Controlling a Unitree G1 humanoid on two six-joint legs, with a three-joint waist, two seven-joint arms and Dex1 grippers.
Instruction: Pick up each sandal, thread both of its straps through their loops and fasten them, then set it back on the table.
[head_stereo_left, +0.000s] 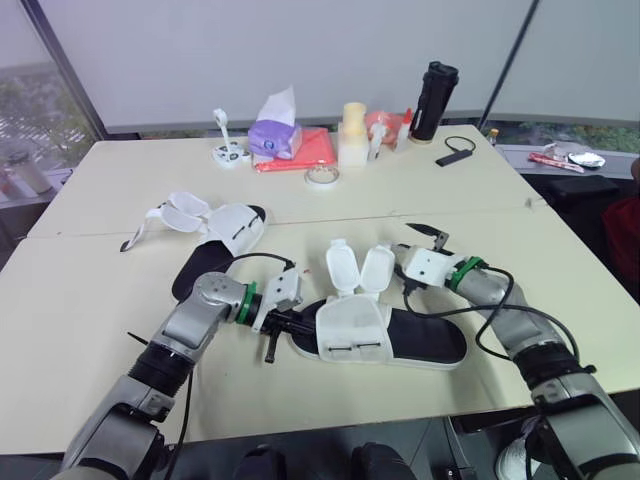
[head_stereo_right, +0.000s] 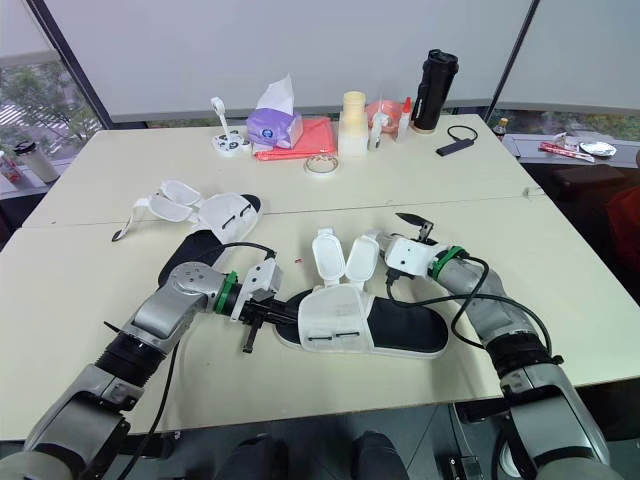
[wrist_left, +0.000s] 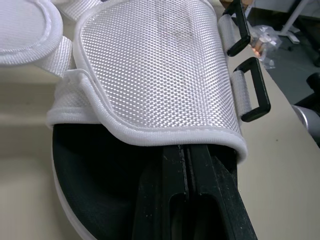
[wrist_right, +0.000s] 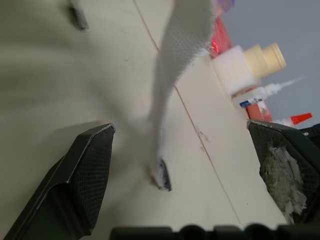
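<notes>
Sandal (head_stereo_left: 352, 328) laid at worktop (head_stereo_left: 560, 250) centre, straps (head_stereo_left: 358, 268) flipped open. Left gripper (wrist_left: 186, 157) fingers pressed together, tucked under its white upper. Right gripper (wrist_right: 179, 127) fingers spread wide, strap tip between, seemingly untouched.

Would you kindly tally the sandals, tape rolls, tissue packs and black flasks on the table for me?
Sandals: 2 (near sandal, far sandal)
Tape roll: 1
Tissue pack: 1
Black flask: 1
Total: 5
</notes>
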